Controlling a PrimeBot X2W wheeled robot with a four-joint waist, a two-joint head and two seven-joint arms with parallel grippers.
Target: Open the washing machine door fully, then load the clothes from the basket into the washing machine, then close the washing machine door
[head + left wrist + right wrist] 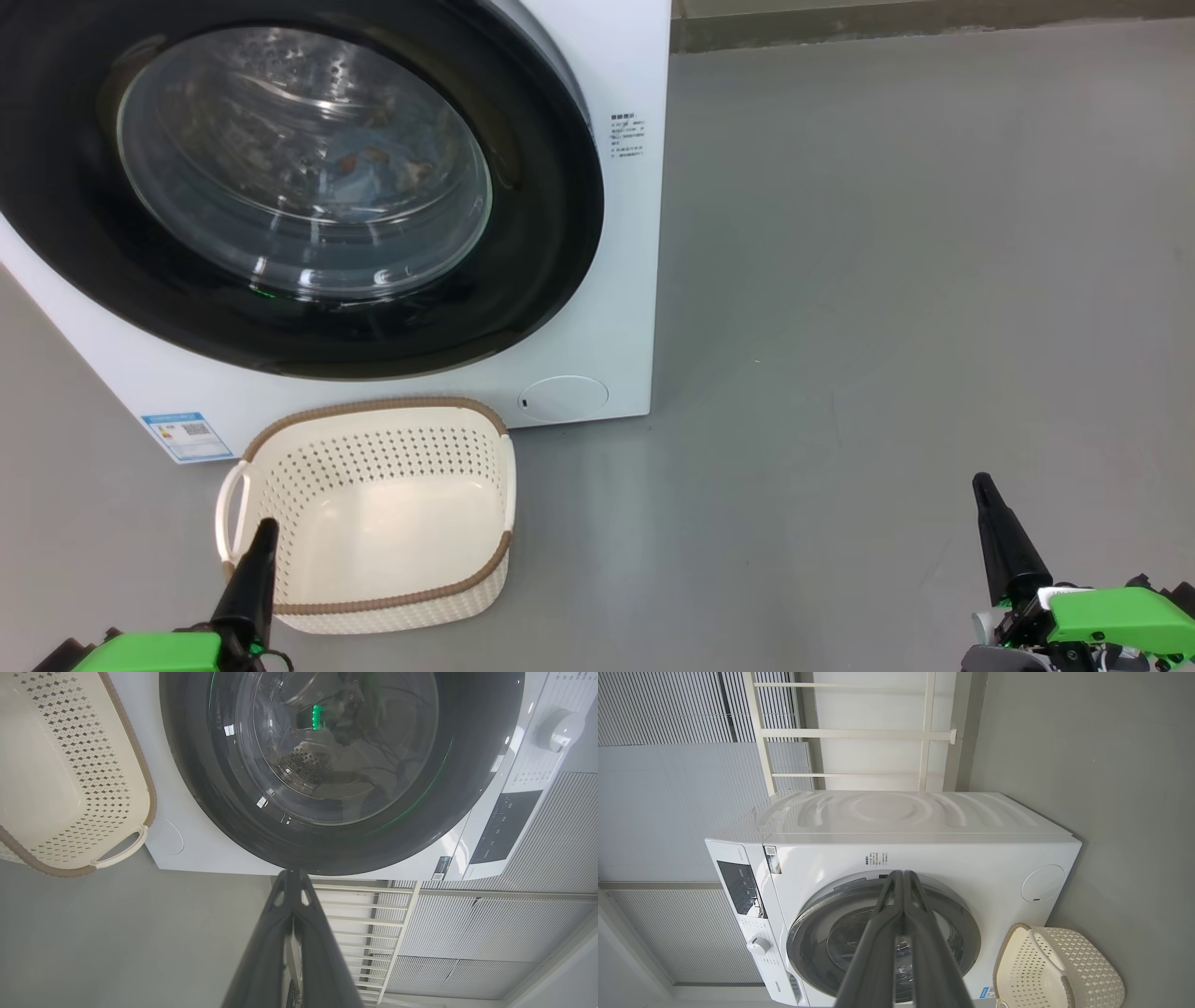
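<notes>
The white washing machine (625, 308) fills the upper left, and its washing machine door (551, 252), black-rimmed with a glass bowl, sits flush against the front. Through the glass, pale blue clothes (373, 163) with brown-orange spots lie in the drum. In front of the machine, the cream basket (373, 439) stands on the floor with nothing in it. My left gripper (266, 527) is shut and empty, its tip over the basket's near-left corner. My right gripper (980, 481) is shut and empty over bare floor at the lower right. The wrist views show the left gripper (292, 873) and right gripper (902, 873) with fingers pressed together.
A round filter cap (563, 399) and a blue label (187, 436) mark the machine's lower front. Its control panel (740, 886) and dial (558, 730) are at the top. A white rail frame (859, 732) stands behind the machine. Grey floor (887, 327) stretches to the right.
</notes>
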